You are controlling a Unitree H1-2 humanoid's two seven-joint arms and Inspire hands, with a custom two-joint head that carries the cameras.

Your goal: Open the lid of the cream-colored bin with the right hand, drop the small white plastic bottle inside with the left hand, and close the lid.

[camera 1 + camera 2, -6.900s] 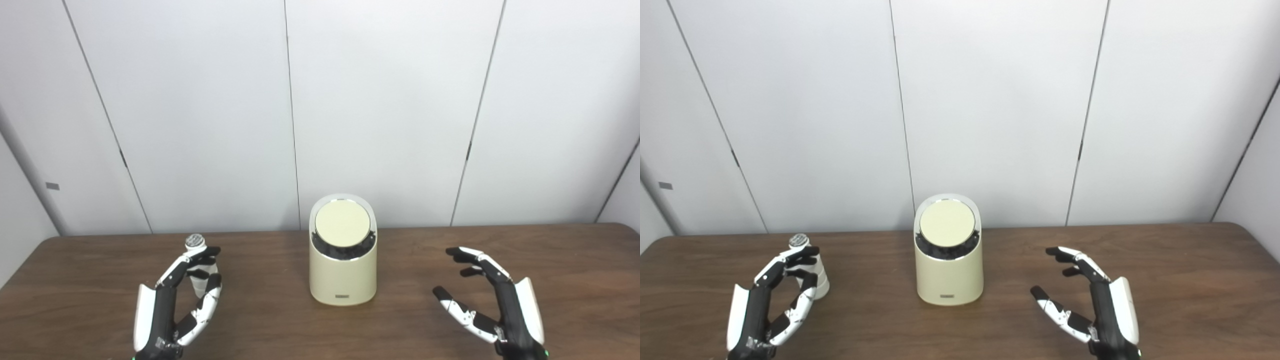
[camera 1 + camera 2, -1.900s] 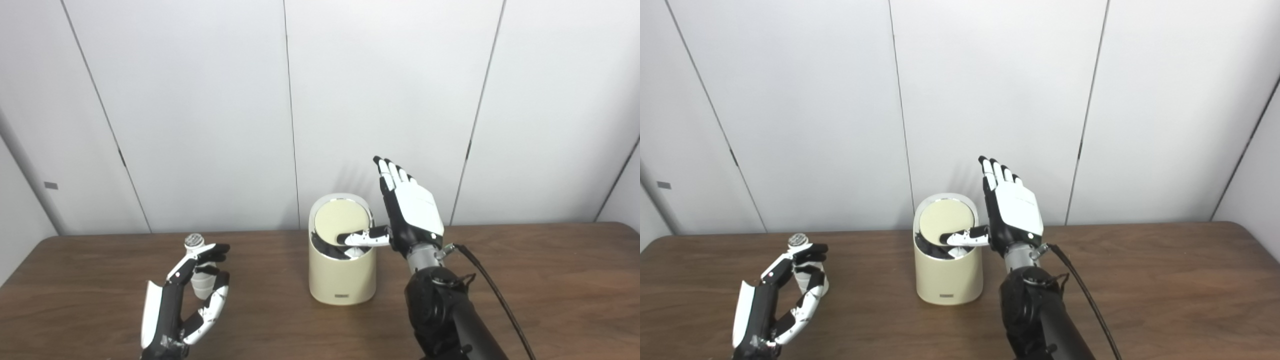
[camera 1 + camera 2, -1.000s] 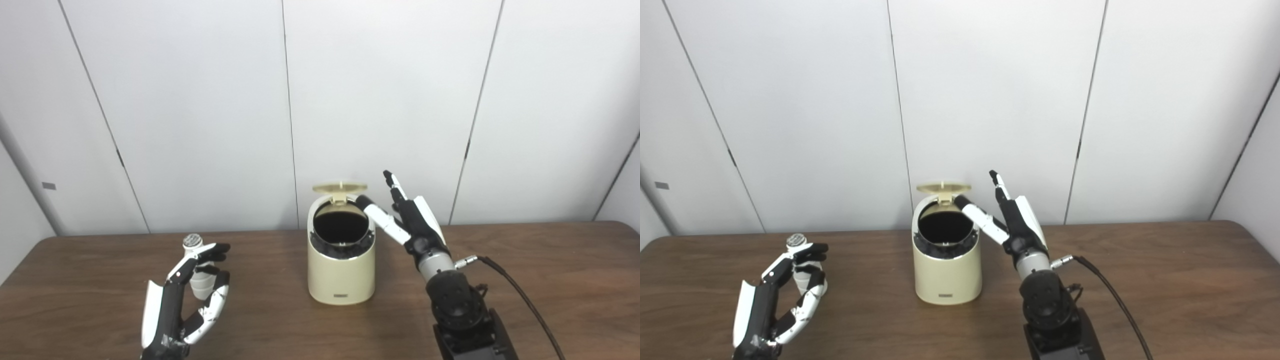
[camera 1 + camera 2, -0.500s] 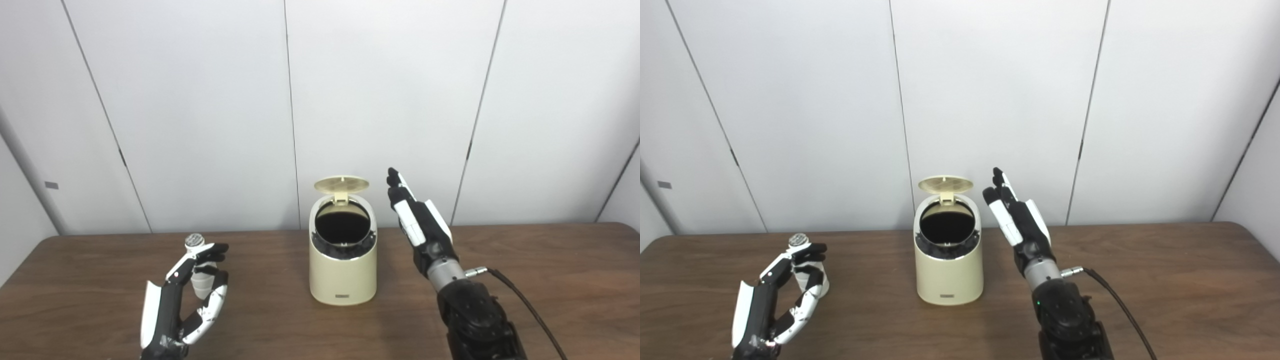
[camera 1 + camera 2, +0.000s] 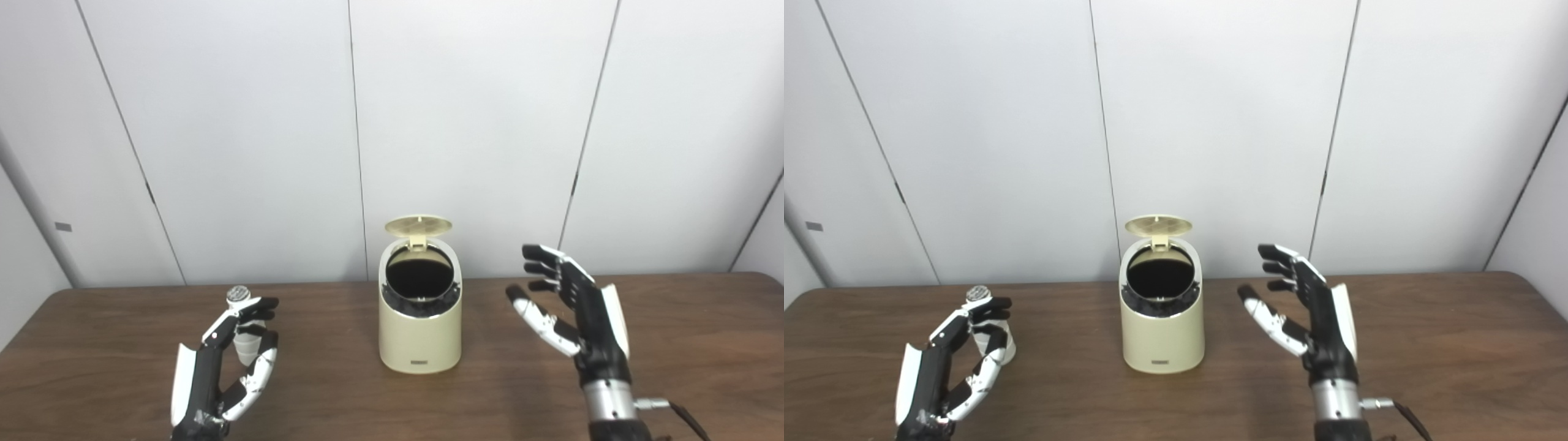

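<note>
The cream-colored bin (image 5: 420, 334) stands upright at the middle of the brown counter (image 5: 704, 343), toward its far edge. Its round lid (image 5: 418, 225) is tipped up and back on the hinge at the far side of the rim, so the dark mouth of the bin faces forward and lies uncovered.

The right robot hand (image 5: 576, 309) hangs above the counter to the right of the bin, clear of it, palm turned left toward the bin. Its fingers are spread and lightly curled and the thumb reaches out toward the bin; it holds nothing.

At the left, well apart from the bin, the small white plastic bottle (image 5: 991, 337) stands upright on the counter, its ridged cap uppermost. The left robot hand (image 5: 223, 361) hangs open on the near side of the bottle, fingers and thumb only overlapping it in view, not around it.
</note>
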